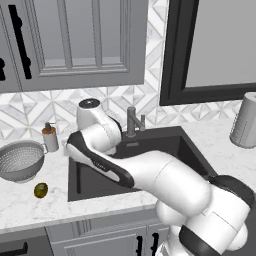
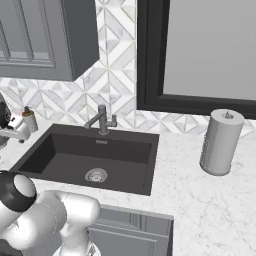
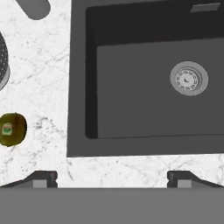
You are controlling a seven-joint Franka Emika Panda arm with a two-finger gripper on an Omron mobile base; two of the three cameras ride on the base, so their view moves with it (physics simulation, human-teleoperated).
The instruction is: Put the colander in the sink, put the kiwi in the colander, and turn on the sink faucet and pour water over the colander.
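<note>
The silver perforated colander (image 1: 20,160) stands on the white counter left of the dark sink (image 1: 155,144), with the small olive-brown kiwi (image 1: 41,190) in front of it. My gripper (image 3: 112,180) hangs open and empty above the sink's front left corner, looking straight down. In the hand view the kiwi (image 3: 11,129) lies at the left edge, a sliver of the colander rim (image 3: 2,61) shows above it, and the round drain (image 3: 189,78) sits in the basin (image 3: 131,100). The dark sink faucet (image 1: 132,121) stands behind the basin with no water running.
A white soap dispenser (image 1: 49,137) stands behind the colander by the tiled wall. A grey paper towel roll (image 2: 220,142) is on the counter right of the sink. Grey wall cabinets (image 1: 75,40) hang above the counter.
</note>
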